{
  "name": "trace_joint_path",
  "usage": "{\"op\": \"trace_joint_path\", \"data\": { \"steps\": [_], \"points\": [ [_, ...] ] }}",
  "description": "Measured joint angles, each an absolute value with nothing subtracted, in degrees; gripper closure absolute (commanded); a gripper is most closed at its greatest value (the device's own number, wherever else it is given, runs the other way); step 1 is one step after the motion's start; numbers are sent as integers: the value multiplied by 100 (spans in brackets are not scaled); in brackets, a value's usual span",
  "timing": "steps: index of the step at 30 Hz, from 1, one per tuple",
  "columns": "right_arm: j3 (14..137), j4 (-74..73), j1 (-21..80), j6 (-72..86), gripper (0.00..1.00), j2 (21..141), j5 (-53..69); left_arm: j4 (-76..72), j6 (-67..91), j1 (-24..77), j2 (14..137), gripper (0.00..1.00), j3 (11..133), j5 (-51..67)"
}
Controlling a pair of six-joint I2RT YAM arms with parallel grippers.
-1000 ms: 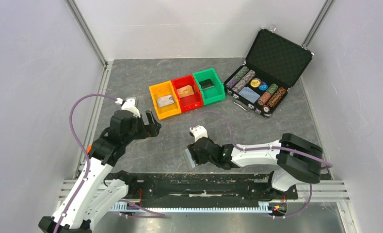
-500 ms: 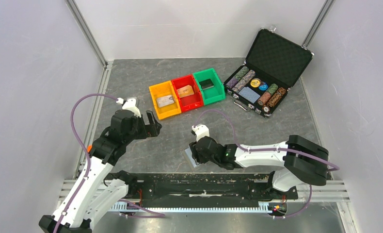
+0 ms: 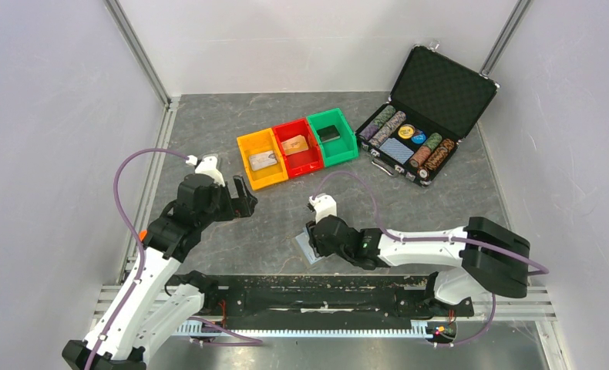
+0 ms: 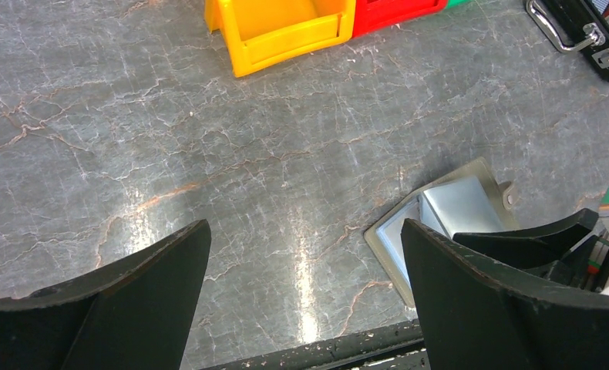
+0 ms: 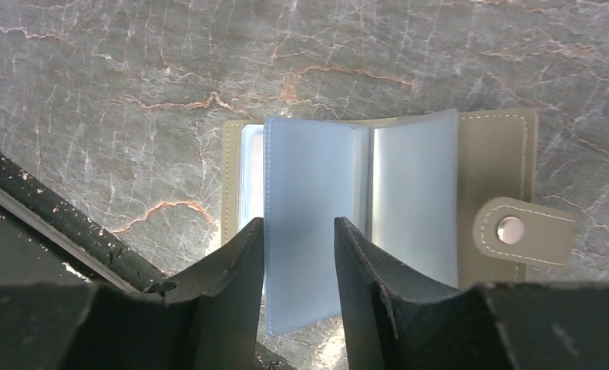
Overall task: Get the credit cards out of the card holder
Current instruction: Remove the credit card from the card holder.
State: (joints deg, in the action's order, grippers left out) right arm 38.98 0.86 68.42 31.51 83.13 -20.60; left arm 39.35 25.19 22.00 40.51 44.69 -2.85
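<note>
- While the grey bifold card holder [image 5: 490, 154] lies open on the grey marbled table [image 5: 132, 69], just beside the black rail [image 5: 47, 220] at the near edge, its light-blue inner sleeves face up.
- Right pincer [image 5: 298, 266] hovers over it, jaws narrowly parted astride one sleeve; whether they touch it cannot be told.
- Left pincer [image 4: 305, 297] hangs wide open and empty, off to the holder's left.
- Yellow plastic bin [image 3: 270, 181], red plastic bin [image 3: 305, 166] and green plastic bin [image 3: 340, 156], each holding a card, stand farther back.
- Open black chip case [image 3: 440, 85] sits right of them.

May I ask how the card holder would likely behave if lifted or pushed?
The card holder is probably floppy: its thin sleeves fan apart. Likely light, so it may slide on the glossy table when pushed.
</note>
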Motion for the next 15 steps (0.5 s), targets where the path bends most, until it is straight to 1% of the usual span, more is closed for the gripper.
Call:
{"op": "trace_joint_path", "data": {
  "steps": [8,15],
  "points": [
    [3898,-287,6836,3131,60,8058,-2512,3935,2519,2200,4051,0,4462,-287],
    [3874,-611,6707,3083,57,7929,-2847,3935,2519,2200,4051,0,4462,-287]
  ]
}}
